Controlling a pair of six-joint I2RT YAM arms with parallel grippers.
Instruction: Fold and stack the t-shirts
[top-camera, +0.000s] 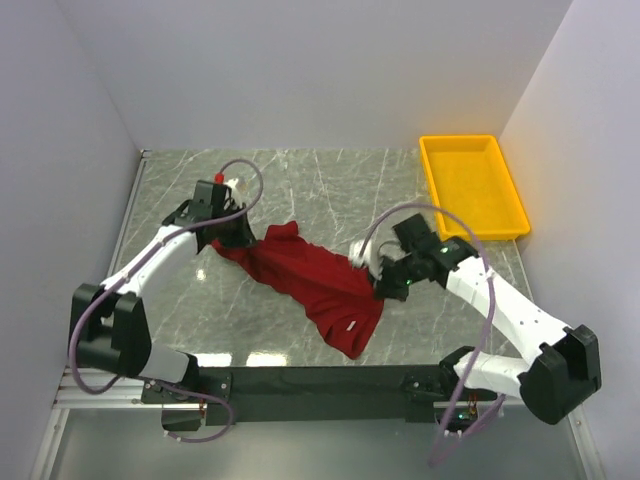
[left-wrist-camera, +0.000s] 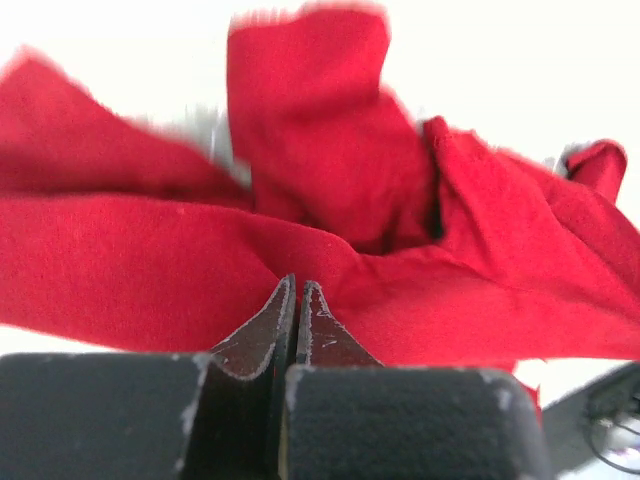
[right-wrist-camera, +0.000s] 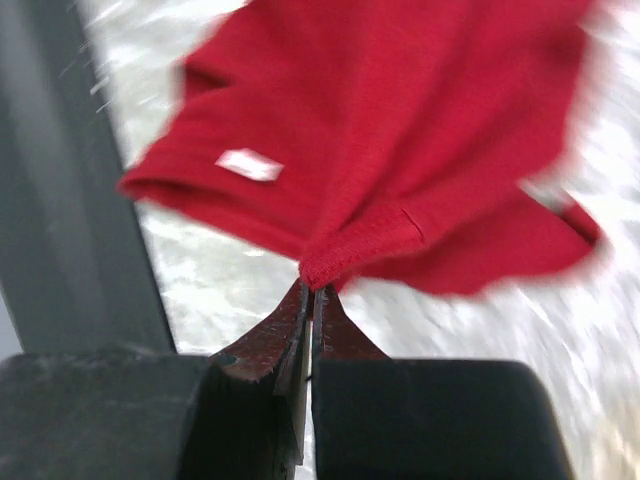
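Observation:
The dark red t-shirt (top-camera: 305, 275) hangs crumpled and stretched between my two grippers over the marble table, running from upper left to lower right. Its small white tag (top-camera: 352, 326) shows near the lower end. My left gripper (top-camera: 238, 240) is shut at the shirt's left end. In the left wrist view its closed tips (left-wrist-camera: 298, 286) pinch a band of the red cloth (left-wrist-camera: 150, 270). My right gripper (top-camera: 383, 290) is shut on the shirt's right edge. In the right wrist view its tips (right-wrist-camera: 312, 288) clamp a hemmed fold of the shirt (right-wrist-camera: 400, 120), with the tag (right-wrist-camera: 250, 164) to the left.
A yellow plastic tray (top-camera: 430, 180) stands at the back right of the table. White walls close in the left, back and right sides. A black base rail (top-camera: 320, 380) runs along the near edge between the arm bases.

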